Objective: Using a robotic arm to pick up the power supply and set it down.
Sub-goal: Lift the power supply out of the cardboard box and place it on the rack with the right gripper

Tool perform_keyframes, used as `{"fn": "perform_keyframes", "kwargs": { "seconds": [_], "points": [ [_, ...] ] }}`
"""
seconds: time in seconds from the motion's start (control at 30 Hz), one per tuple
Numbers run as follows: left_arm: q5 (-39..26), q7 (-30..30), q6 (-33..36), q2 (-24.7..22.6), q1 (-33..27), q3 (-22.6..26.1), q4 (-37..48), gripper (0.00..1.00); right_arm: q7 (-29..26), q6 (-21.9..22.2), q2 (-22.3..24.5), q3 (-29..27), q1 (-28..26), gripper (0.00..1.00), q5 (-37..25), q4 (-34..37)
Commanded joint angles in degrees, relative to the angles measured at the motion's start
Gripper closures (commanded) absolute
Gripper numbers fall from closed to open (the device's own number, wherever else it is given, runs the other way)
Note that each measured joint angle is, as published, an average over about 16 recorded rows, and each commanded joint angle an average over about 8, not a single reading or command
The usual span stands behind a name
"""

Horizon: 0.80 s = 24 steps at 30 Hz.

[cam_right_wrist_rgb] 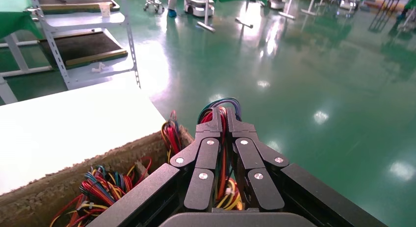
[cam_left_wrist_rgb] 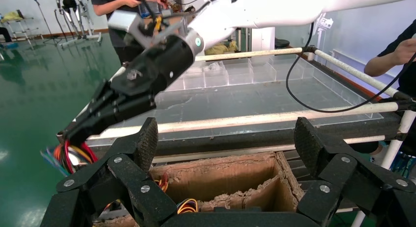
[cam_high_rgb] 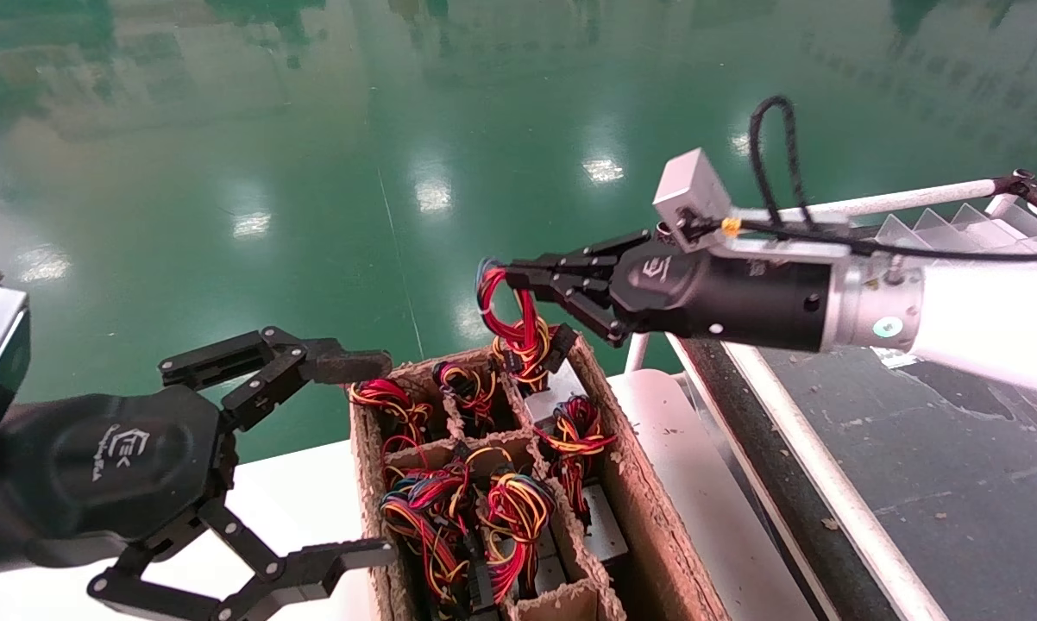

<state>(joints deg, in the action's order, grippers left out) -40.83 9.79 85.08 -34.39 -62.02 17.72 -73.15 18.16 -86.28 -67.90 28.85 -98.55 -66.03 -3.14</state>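
Gripping the power supply point(cam_high_rgb: 518, 332) wire loop, right tool point(cam_high_rgb: 518, 276) above box point(cam_high_rgb: 639, 517)

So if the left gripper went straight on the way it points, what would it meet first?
Probably the cardboard box: the open left gripper faces its near wall from beside it. Depth is unclear, so it might pass above the rim.

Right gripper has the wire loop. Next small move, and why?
Probably lift straight up. The right gripper is shut on the wire loop of the power supply, whose body sits low in the cardboard box; it must clear the dividers before moving sideways.
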Motion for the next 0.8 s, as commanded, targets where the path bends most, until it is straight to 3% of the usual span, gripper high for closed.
{"fn": "perform_keyframes", "kwargs": {
  "seconds": [0.03, 0.8],
  "points": [
    [0.0, 0.0, 0.0, 0.0, 0.0, 0.0, 0.0, 0.00, 0.1, -1.8, 0.5, -0.1, -0.7, 1.00, 0.2, -0.1],
    [0.0, 0.0, 0.0, 0.0, 0.0, 0.1, 0.0, 0.00, 0.3, -3.3, 4.0, -1.6, -8.1, 1.00, 2.4, -0.1]
  ]
}}
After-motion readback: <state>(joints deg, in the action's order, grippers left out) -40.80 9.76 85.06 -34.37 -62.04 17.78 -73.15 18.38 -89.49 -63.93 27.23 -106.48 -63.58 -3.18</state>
